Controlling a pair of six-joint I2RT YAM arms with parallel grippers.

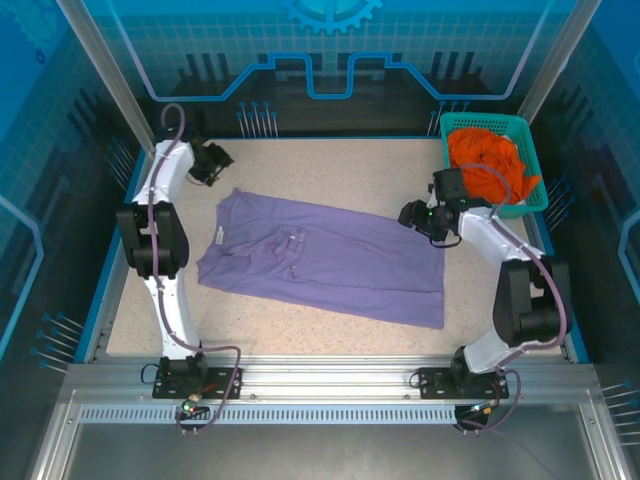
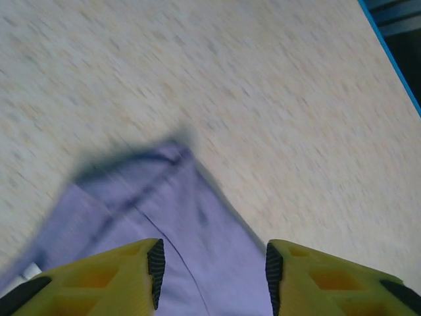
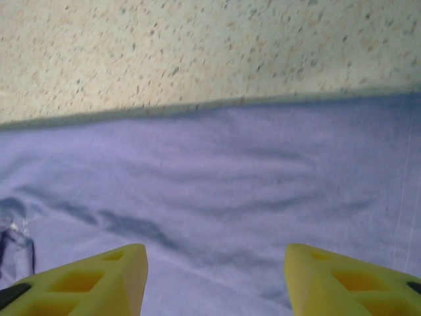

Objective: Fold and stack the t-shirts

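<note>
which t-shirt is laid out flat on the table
The lavender-purple t-shirt, spread flat on the table; the orange t-shirt is bunched up in the teal basket at the far right corner.

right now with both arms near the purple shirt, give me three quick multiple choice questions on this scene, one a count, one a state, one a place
1. How many t-shirts lie on the table?
A) none
B) one
C) two

2. The right gripper over the purple t-shirt is:
A) open
B) shut on the fabric
C) shut on a basket rim

3. Where is the orange t-shirt?
A) on top of the purple t-shirt
B) in the teal basket
C) on the table by the arm bases

Answers:
1 B: only the purple t-shirt is laid out on the table.
2 A: its jaws stand apart with nothing between them.
3 B: it is bunched inside the basket at the far right corner.
</note>
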